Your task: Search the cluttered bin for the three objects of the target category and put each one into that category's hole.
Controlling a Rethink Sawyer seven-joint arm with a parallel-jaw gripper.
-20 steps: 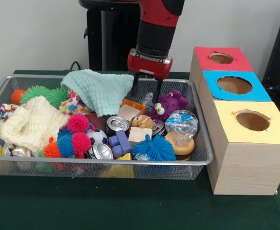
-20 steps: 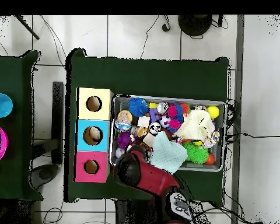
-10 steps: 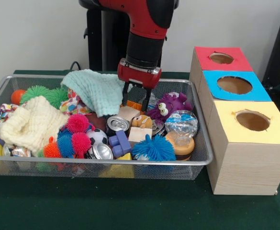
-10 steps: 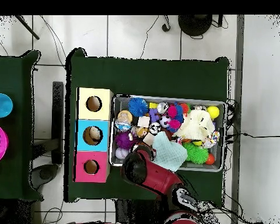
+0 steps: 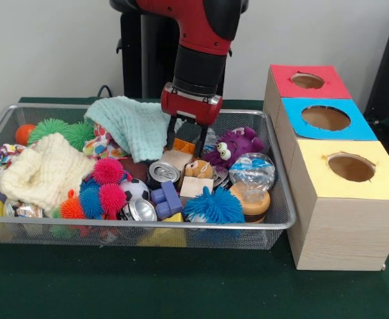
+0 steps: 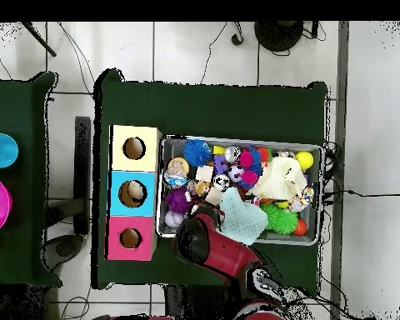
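Fingers [image 5: 175, 134] spread wide, low over orange block [image 5: 184, 145] beside mint cloth [image 5: 137, 123]. Risk of snagging cloth or grabbing 2 things together in crowded bin [image 5: 282, 219].

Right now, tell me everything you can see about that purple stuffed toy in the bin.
The purple stuffed toy is a plush creature with fuzzy fabric, big white eyes and stubby limbs. It sits toward the wire bin's far side, at the end nearest the coloured boxes, facing the front camera. A clear crinkled plastic item lies against its front. The claw hangs just beside it, not touching.
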